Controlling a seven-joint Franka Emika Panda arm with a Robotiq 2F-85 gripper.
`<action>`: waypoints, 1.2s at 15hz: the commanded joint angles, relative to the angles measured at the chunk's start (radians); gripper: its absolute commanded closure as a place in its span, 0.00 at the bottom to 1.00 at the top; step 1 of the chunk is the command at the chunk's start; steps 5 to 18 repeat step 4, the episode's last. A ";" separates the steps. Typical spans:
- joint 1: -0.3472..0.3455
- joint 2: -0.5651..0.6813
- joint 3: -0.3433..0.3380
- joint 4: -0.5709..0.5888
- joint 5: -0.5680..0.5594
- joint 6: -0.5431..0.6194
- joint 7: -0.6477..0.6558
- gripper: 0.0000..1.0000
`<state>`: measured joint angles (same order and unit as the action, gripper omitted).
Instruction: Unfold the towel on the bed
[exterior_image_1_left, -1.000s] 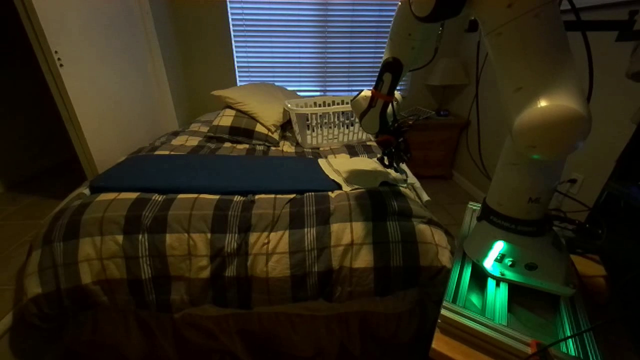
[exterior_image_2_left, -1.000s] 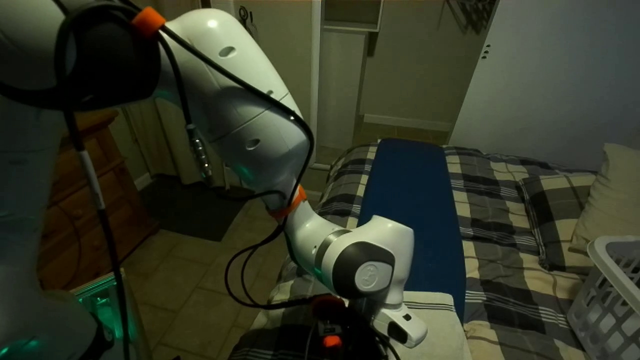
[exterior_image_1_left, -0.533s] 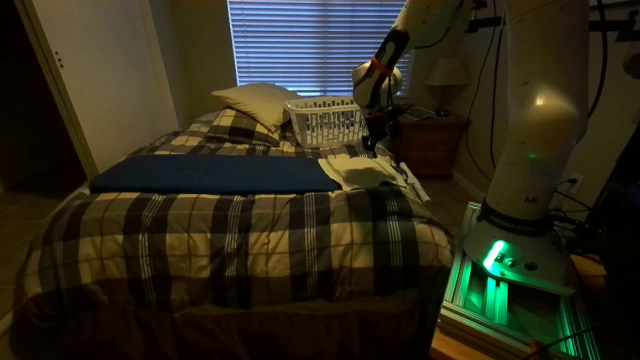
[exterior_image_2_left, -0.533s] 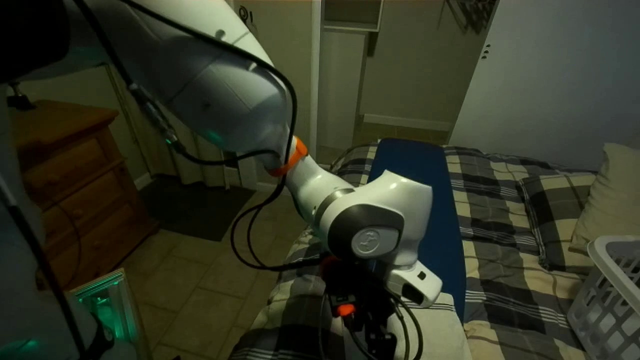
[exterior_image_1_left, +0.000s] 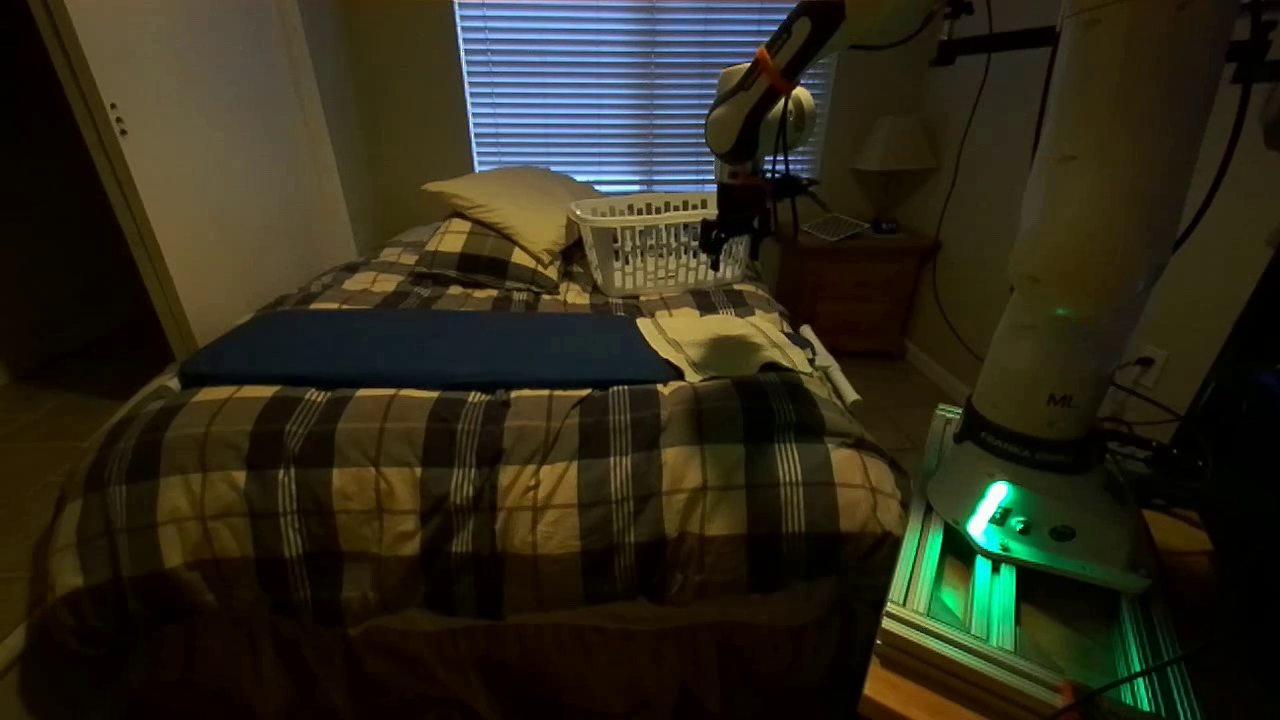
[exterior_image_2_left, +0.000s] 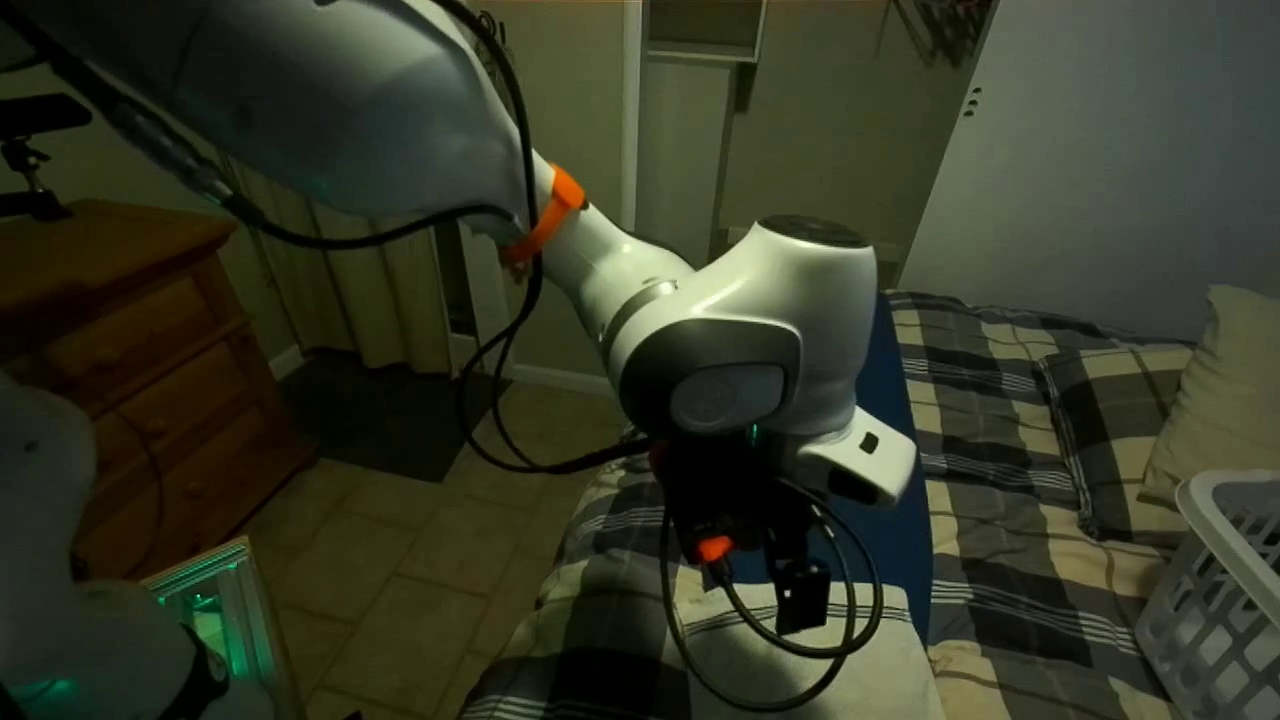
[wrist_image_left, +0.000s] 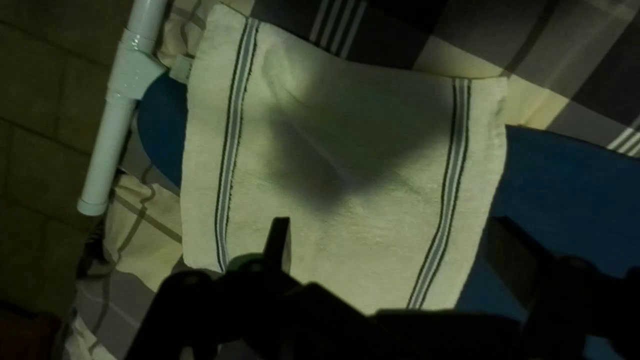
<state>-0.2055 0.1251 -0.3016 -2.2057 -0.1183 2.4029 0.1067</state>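
The cream towel (wrist_image_left: 345, 235) with grey-and-black stripes near two sides lies spread nearly flat on the bed (exterior_image_1_left: 450, 470), over one end of the dark blue cloth (exterior_image_1_left: 430, 345). Light creases and a soft shadow cross it. In an exterior view the same towel (exterior_image_1_left: 728, 350) shows at the bed's right side; elsewhere the arm covers part of the towel (exterior_image_2_left: 870, 665). My gripper (wrist_image_left: 390, 222) hangs above it, jaws wide apart with nothing between them. Against the laundry basket in an exterior view, the gripper (exterior_image_1_left: 712, 258) shows dark and small. The towel's lower edge is hidden behind the gripper in the wrist view.
A white laundry basket (exterior_image_1_left: 655, 245) stands behind the towel, beside pillows (exterior_image_1_left: 515, 205). A white tube (wrist_image_left: 115, 120) sticks out past the towel at the bed's edge. A nightstand (exterior_image_1_left: 860, 290) with a lamp is at the back right. Cables (exterior_image_2_left: 860, 640) loop below the wrist.
My gripper has risen from the towel's right side to well above it, shifting slightly left in an exterior view. The towel stays spread in the same place.
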 joint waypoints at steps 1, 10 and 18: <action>-0.014 -0.014 0.021 -0.007 0.021 0.016 -0.020 0.00; -0.014 -0.032 0.030 -0.021 0.049 0.032 -0.048 0.00; -0.014 -0.032 0.030 -0.021 0.049 0.032 -0.048 0.00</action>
